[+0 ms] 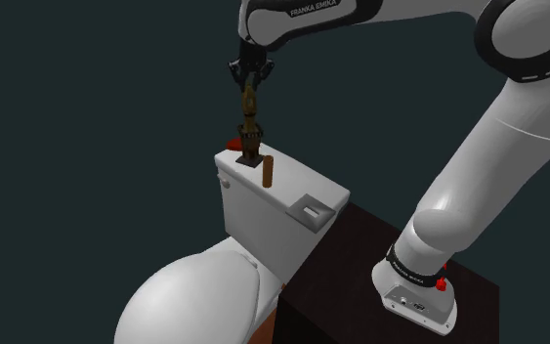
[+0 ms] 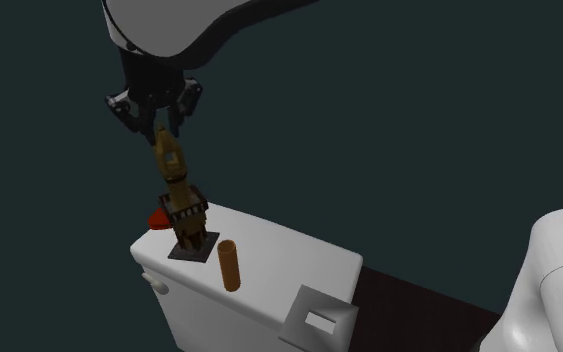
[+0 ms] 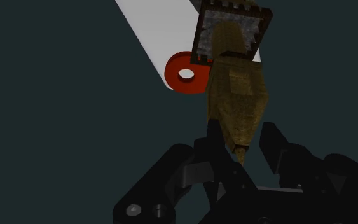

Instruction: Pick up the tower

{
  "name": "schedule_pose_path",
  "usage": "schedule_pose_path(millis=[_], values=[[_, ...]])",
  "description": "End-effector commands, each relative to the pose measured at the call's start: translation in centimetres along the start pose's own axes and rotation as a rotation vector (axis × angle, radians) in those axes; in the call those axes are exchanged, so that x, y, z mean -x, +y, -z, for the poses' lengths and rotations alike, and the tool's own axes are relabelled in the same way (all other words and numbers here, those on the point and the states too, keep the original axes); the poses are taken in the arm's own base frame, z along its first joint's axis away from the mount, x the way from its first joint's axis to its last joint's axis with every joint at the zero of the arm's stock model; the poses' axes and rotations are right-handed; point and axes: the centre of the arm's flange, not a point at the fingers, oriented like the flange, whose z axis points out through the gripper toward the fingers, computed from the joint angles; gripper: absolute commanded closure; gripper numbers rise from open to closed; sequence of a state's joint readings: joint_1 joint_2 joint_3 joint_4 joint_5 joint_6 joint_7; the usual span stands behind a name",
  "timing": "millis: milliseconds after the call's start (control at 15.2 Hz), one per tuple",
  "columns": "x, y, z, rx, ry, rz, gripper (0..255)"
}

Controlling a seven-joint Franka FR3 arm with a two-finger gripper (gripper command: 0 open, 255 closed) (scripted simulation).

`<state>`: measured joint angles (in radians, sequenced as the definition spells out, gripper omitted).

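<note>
- Overhead, the white arm [image 1: 497, 147] is reaching from its stand [image 1: 360, 256], a dark box beside the toilet, toward the shoulder view's upper left.
- The black gripper [image 1: 251, 76] is hanging point-down directly over the tower [image 1: 249, 127].
- Its fingers are standing spread in the wrist view, with the tower's pointed tip [image 3: 240, 143] sitting between them. A gap is showing on at least one side, so they are not pinching it.
- The tower [image 2: 179, 195] is standing upright on the white toilet tank lid [image 2: 269, 250], near the lid's far end from the stand. It is a brown, tapering model with a toothed collar partway up and a dark square base, and that base appears to be resting on the lid.
- A short brown cylinder [image 2: 229, 265] is standing on the lid just beside the tower's base, on the side nearer the stand, apart from it.
- A red ring [image 3: 187, 73] is lying at the lid's edge just beyond the tower base, with its hole showing in the wrist view.
- A grey flush plate [image 1: 311, 207] is sitting at the lid's end nearest the stand.
- Below the tank, the white closed toilet seat [image 1: 194, 293] is curving toward the shoulder view's lower left.
- Everything behind is showing as one flat, dark blue-grey backdrop.
</note>
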<state>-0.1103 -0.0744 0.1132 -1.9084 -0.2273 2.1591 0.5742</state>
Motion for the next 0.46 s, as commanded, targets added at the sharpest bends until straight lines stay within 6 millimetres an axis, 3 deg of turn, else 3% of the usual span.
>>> schedule_pose_path(millis=[0, 264, 396], values=[[-0.4, 0.0, 1.1, 0.0, 0.001, 0.0, 255], [-1.2, 0.0, 3.0, 0.0, 0.001, 0.0, 255], [-1.3, 0.0, 3.1, 0.0, 0.001, 0.0, 255]])
